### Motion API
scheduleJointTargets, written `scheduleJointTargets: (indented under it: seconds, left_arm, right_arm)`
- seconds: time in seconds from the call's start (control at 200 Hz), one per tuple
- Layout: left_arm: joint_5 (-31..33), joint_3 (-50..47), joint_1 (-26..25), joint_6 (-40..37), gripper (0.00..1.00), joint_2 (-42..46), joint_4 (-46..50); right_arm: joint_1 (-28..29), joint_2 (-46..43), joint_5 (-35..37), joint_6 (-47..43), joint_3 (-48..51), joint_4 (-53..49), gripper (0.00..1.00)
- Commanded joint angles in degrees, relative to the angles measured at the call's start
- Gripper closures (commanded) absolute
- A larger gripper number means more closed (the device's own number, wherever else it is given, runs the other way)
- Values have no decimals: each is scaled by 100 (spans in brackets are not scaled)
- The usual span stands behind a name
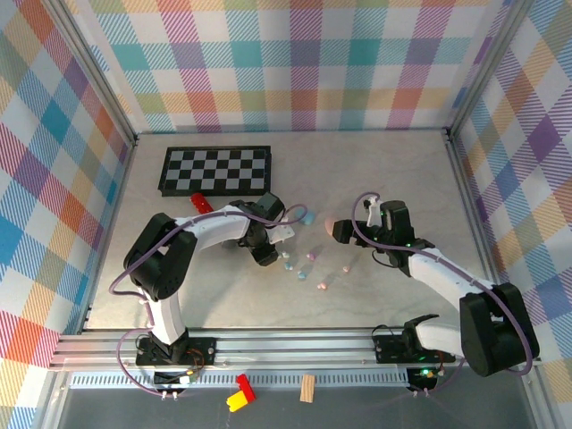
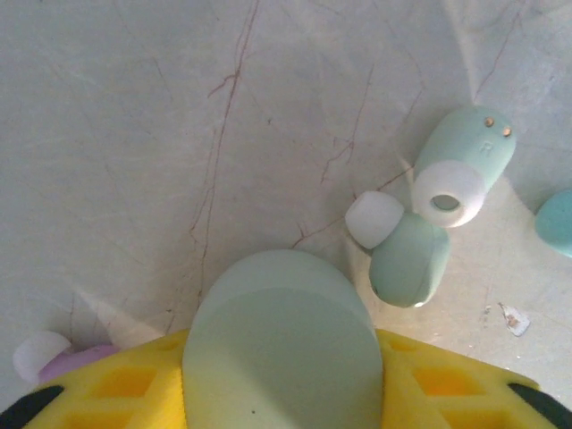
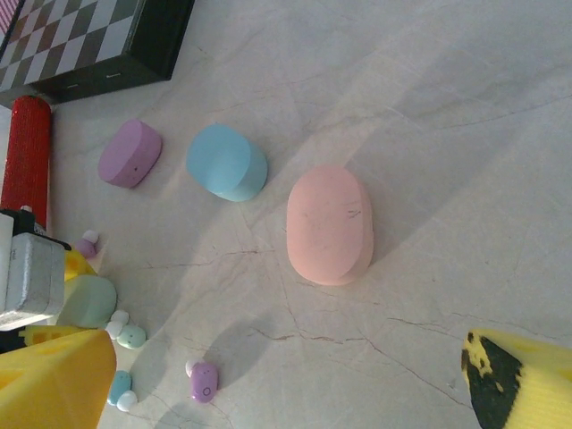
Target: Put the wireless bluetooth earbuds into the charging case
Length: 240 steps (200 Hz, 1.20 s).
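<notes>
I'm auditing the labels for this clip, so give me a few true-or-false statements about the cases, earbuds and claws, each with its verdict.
1. The left claw has the mint case between its fingers. True.
2. The right claw is closed on the pink case. False: the right claw is open, and the pink case lies free on the table.
3. A mint earbud marked R lies on the table next to another mint earbud. True.
4. The blue case is stacked on the purple case. False: the blue case and the purple case lie side by side on the table, apart.
</notes>
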State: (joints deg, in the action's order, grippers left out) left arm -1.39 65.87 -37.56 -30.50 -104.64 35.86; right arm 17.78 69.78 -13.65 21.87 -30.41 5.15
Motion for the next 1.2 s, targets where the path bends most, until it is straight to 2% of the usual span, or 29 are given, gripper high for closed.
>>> scheduleJointTargets:
  seconds: [0.0, 0.25, 0.5, 0.69, 0.875, 0.98, 1.195]
  left_arm:
    - [174, 63, -85, 33, 59, 102, 51]
    - [-93, -501, -85, -165, 60, 1048, -678]
    - [-1039, -1081, -141, -362, 59, 2236, -1770]
    - [-1744, -1131, -258, -437, 59, 2611, -2303]
    - [-2310, -1182, -352, -474, 59, 2806, -2634]
    - [-2401, -1167, -391, -492, 59, 2822, -2672]
    - [-2526, -1138, -426, -474, 58, 2789, -2658]
  right_arm:
    - [42, 10, -161, 38, -82, 181, 1]
    - [34, -261, -725, 735, -471, -266, 1]
    - [43, 49, -2348, 1702, -1174, -911, 0]
    - [270, 432, -3289, 1900, -1546, -1016, 7]
    - [575, 709, -3494, 2135, -1693, -889, 15]
    - [727, 836, -3655, 2229, -1704, -647, 21]
    - [1065, 1101, -3654, 2092, -1938, -792, 31]
